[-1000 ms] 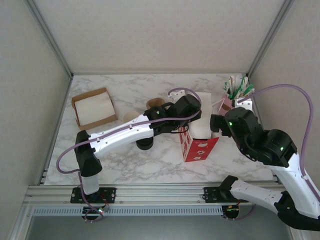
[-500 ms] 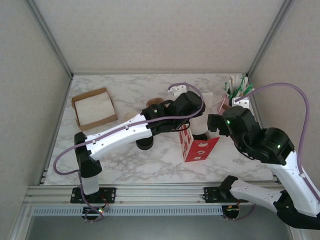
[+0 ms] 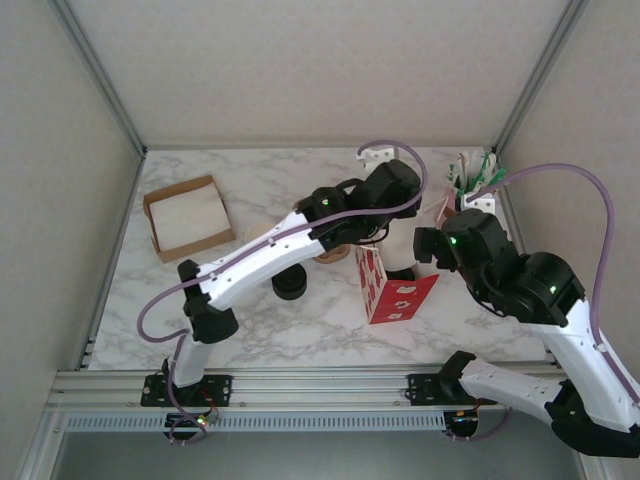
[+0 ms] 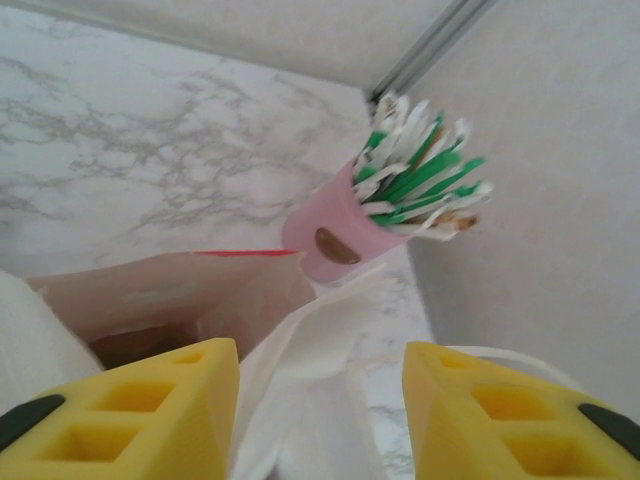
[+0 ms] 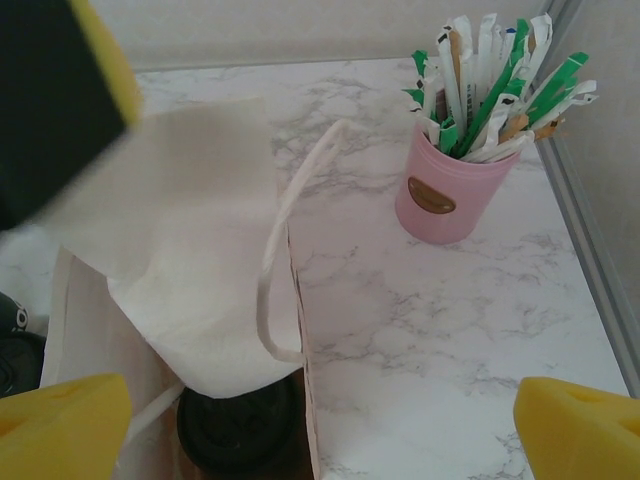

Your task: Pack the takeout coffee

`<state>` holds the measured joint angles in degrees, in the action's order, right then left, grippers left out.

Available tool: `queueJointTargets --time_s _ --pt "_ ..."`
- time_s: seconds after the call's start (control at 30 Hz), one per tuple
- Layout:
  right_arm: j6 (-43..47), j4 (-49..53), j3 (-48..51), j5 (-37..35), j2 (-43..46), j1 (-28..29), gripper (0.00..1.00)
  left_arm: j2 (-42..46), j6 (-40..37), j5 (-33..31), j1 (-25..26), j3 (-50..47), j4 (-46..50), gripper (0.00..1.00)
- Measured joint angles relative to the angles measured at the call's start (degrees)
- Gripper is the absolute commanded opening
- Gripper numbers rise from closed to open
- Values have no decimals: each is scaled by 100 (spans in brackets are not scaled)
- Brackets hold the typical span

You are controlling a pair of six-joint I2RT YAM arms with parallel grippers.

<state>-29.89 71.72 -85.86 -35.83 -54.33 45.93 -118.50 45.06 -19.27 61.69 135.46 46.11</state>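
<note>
Top external view: your marble desk point(image 3: 250, 190) carries the red paper bag point(image 3: 400, 297) right of centre, between both arms. From the right wrist, a white napkin point(image 5: 190, 250) drapes over its mouth, and the takeout coffee point(image 5: 240, 430) appears to sit inside, black lid up. The left pincer point(image 4: 320, 405) and right pincer point(image 5: 320, 425) both gape empty at the bag's mouth. The cup looks packed; next you'd likely tuck the napkin in.

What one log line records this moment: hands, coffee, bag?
left hand: open, above bag | right hand: open, beside bag | coffee: black lid showing inside bag, partly under napkin
</note>
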Motion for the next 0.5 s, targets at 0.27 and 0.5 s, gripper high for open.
queueJointTargets --time_s 0.27,0.5 --pt "35 0 2 15 11 -96 99 -439 -269 369 -20 11 601 25" --pt "72 -39 92 127 9 -177 99 -686 -424 675 -68 96 684 25"
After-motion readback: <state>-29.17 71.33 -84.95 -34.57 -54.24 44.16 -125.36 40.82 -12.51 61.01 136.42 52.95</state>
